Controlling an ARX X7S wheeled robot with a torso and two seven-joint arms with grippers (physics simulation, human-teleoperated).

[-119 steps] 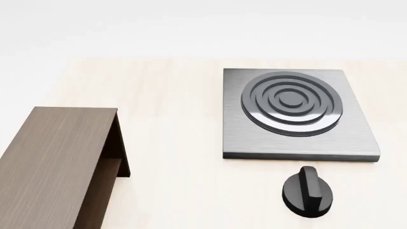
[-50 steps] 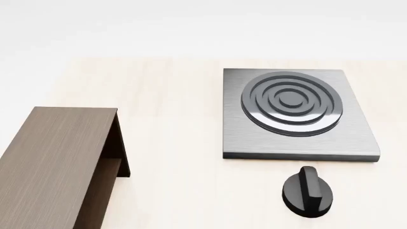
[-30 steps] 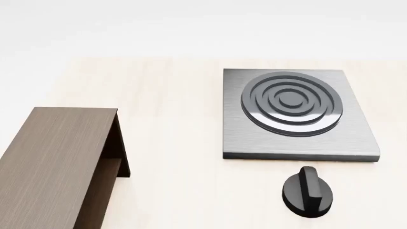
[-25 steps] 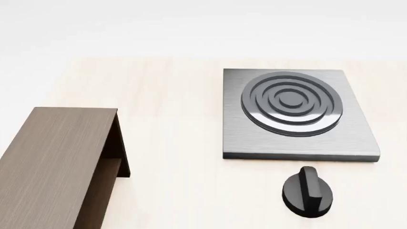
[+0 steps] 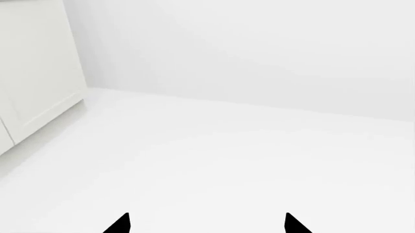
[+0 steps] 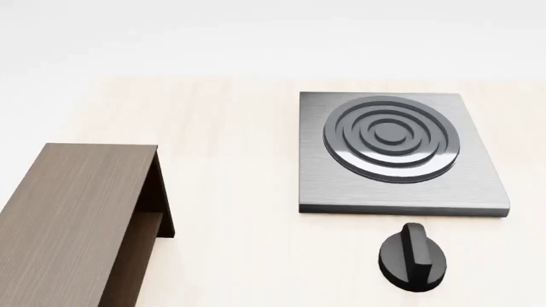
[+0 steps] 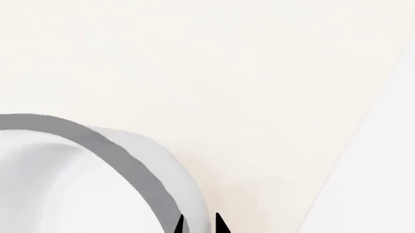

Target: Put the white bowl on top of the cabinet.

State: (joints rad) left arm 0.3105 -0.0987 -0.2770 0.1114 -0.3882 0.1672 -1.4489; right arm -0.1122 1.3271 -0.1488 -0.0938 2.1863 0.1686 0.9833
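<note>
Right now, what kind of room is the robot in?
Probably a pretend kitchen: a grey stove plate with rings, a black knob beside it on a pale countertop, and a white bowl.

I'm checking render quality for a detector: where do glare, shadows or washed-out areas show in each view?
Head view: bright highlight on the stove plate's rings, soft shadow beside the cabinet. Left wrist view: nearly all white, little contrast. Right wrist view: the white bowl is cropped, its rim shaded grey.

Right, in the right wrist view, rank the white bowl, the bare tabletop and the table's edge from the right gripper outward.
1. white bowl: its wall sits between the right gripper jaws.
2. bare tabletop: just beside the bowl.
3. table's edge: past that bare stretch.
</note>
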